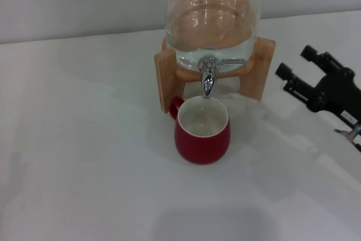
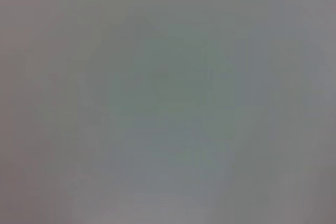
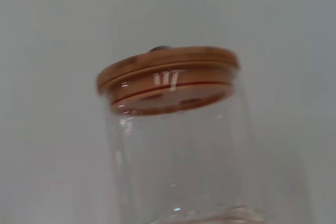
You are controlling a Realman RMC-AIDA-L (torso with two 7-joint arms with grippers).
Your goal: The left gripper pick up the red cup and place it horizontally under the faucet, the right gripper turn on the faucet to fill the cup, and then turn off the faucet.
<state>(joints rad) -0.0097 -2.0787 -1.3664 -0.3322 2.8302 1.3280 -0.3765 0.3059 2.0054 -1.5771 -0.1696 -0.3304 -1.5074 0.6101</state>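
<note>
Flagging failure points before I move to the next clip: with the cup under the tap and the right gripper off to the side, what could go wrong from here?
The red cup stands upright under the faucet, its rim close below the spout; a late shutoff could overflow it.

The faucet's lever is thin and points toward the right gripper, which hangs open to that side; it could slip off the lever or nudge the wooden stand.

The left gripper is out of view.

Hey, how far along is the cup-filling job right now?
Placing looks done: the red cup stands upright under the faucet, released. In hand: the right hand, open, waits beside the wooden stand. The left hand isn't in view. Left: opening the faucet, filling, closing it.
</note>
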